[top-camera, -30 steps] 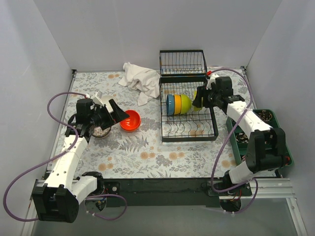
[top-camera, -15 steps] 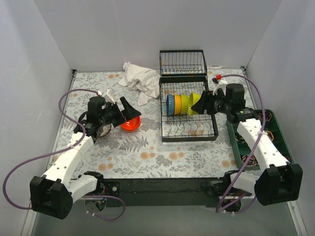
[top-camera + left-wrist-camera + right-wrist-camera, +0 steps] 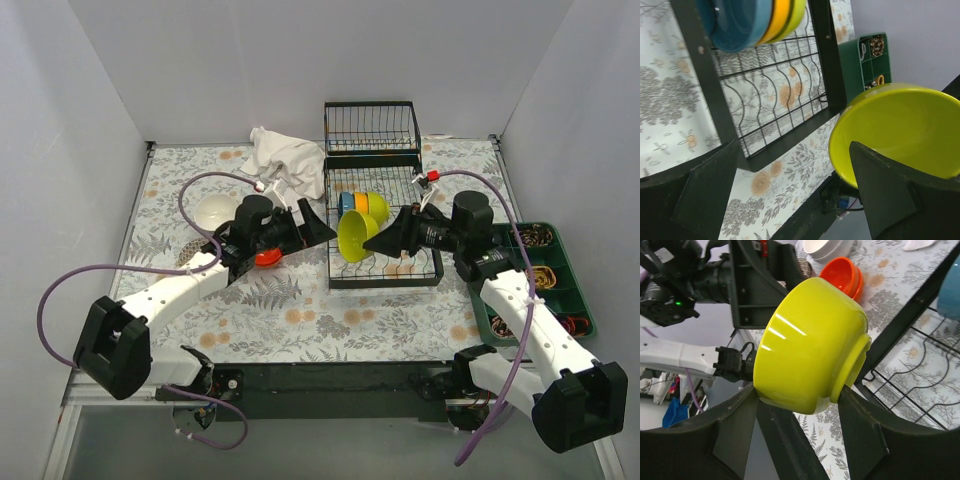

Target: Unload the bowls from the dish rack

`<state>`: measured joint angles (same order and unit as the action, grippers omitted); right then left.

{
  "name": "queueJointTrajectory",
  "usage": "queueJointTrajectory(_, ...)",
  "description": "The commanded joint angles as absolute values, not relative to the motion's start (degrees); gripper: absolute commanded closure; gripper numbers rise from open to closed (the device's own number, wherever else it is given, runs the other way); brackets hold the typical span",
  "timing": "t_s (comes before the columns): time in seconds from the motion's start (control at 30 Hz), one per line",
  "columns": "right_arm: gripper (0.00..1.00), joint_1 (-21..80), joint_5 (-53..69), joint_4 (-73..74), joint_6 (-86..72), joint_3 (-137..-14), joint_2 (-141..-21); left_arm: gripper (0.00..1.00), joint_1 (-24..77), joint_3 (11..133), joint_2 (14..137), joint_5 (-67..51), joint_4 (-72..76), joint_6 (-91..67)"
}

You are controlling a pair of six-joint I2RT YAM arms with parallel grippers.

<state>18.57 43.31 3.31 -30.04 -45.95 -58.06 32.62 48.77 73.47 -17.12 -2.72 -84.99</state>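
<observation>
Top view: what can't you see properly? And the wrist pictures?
Top view: orange table bowl mostly under the left arm.
Top view: contents of the green tray too small to tell.
Left wrist view: racked bowls cut off by the top edge.
Right wrist view: inside of the yellow bowl faces away.

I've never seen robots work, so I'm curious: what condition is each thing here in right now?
yellow bowl, held in the air on its side
right gripper, shut on the yellow bowl
left gripper, open, empty
dish rack, holds three bowls on edge
orange bowl, upright on the table
white bowl, upright on the table
cloth, crumpled
</observation>
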Motion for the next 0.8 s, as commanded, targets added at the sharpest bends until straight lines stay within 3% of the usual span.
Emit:
queueJointTrajectory(0.0, 0.95, 19.8, 48.4, -8.3, -37.4, -44.4, -55.5, 0.12, 36.7, 51.6, 74.7, -13.9, 4.7, -86.0)
queueJointTrajectory(0.23, 0.94, 21.0, 47.3, -10.1, -39.9, -41.8, -53.6, 0.31, 39.3, 49.3, 75.7, -14.5, 9.6, -87.6)
queueJointTrajectory(0.3, 0.94, 21.4, 47.6, -11.2, -41.0, -41.3, -53.3, 0.42, 39.5, 48.7, 75.5, -13.9, 9.6, -87.7)
queueJointTrajectory(0.33, 0.94, 21.5, 47.5, -11.4, -41.4, -41.2, -53.2, 0.54, 39.5, 48.2, 75.5, -13.7, 9.6, -88.0)
queueJointTrajectory(0.43, 0.93, 21.8, 47.5, -11.5, -41.6, -41.0, -53.1, 0.73, 39.5, 47.4, 75.0, -13.6, 10.1, -88.2)
queueJointTrajectory(0.47, 0.92, 21.9, 47.3, -11.5, -41.7, -40.8, -53.2, 0.85, 39.6, 47.0, 74.5, -13.5, 10.1, -88.1)
queueJointTrajectory(0.53, 0.87, 22.1, 46.9, -11.5, -41.7, -40.3, -53.2, 0.95, 39.6, 46.5, 73.9, -13.1, 9.8, -87.6)
queueJointTrajectory(0.57, 0.79, 22.1, 46.9, -11.6, -41.7, -40.2, -53.2, 1.0, 39.6, 46.1, 73.0, -12.7, 9.1, -87.0)
queueJointTrajectory(0.63, 0.63, 22.0, 46.8, -11.4, -41.4, -39.8, -53.3, 1.0, 39.6, 45.8, 71.8, -11.1, 7.8, -86.1)
queueJointTrajectory(0.67, 0.46, 22.1, 46.7, -11.4, -41.2, -39.6, -53.2, 1.0, 39.6, 45.4, 70.3, -10.2, 5.8, -84.7)
queueJointTrajectory(0.77, 0.19, 22.0, 45.3, -10.8, -40.5, -39.3, -53.1, 1.0, 39.6, 45.3, 67.7, -5.8, 0.4, -82.2)
